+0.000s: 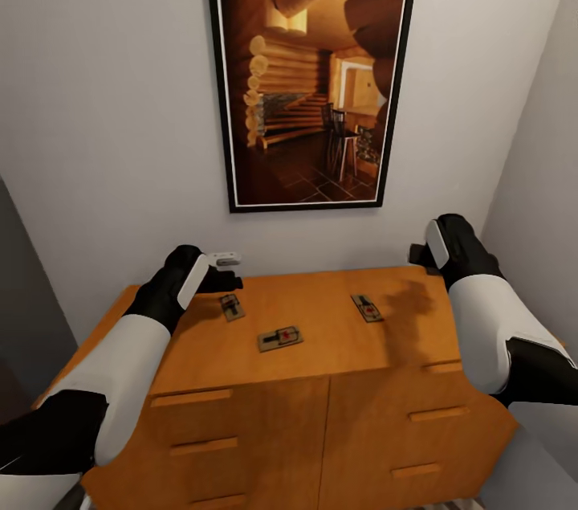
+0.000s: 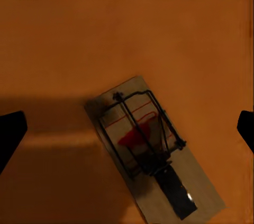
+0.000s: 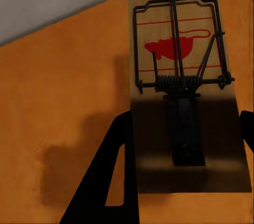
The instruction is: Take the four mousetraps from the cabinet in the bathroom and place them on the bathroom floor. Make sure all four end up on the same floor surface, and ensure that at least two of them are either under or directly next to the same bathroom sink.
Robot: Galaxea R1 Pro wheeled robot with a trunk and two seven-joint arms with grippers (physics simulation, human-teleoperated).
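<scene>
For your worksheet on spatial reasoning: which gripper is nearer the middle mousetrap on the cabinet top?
Left. The left gripper hovers just behind and left of the middle mousetrap; the right gripper hangs at the cabinet's far right back corner.

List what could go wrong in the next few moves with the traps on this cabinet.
1. The left end effector is open around a mousetrap lying askew between its fingers; closing now may pinch corners and spin it away.
2. The traps are thin and flat on the cabinet top, so fingers may scrape wood rather than get under.
3. The right trap sits near the back wall, leaving little room.
</scene>
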